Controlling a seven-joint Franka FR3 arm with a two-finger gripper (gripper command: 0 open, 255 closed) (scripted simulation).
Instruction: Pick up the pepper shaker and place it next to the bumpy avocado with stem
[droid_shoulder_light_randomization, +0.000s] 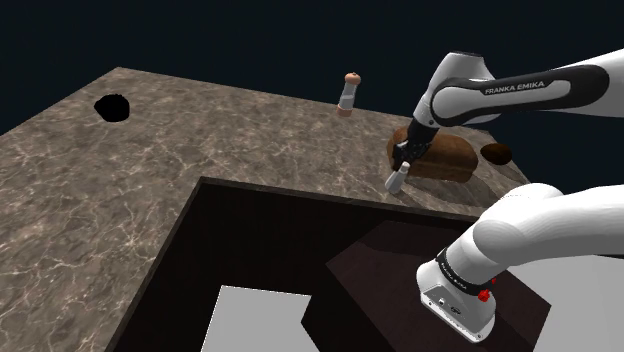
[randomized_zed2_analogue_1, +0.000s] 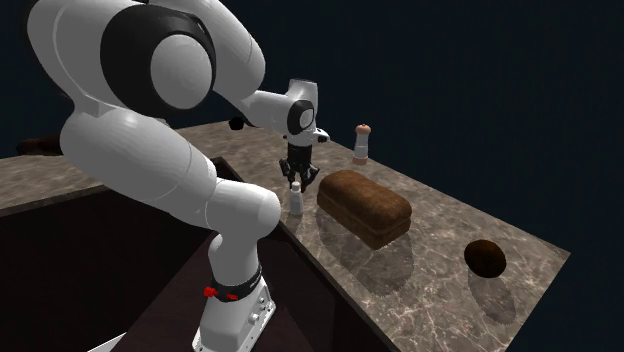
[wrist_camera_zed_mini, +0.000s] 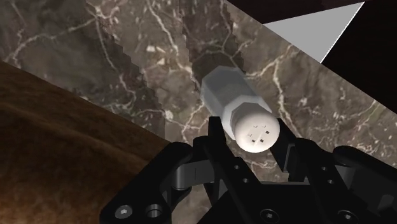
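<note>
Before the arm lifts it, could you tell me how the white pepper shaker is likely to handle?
The pepper shaker looks rigid and probably light. Tall and narrow, it may tip if nudged. Its smooth sides might slip.

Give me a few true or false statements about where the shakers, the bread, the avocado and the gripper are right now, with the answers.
1. The white shaker is close to the brown loaf on the marble counter. True.
2. The gripper is at the brown-topped shaker. False: it is at the white shaker's top, and the brown-topped shaker stands apart, beyond the loaf.
3. The dark avocado lies on the side of the loaf away from the white shaker. True.
4. The white shaker touches the dark avocado. False: the loaf lies between them.
</note>
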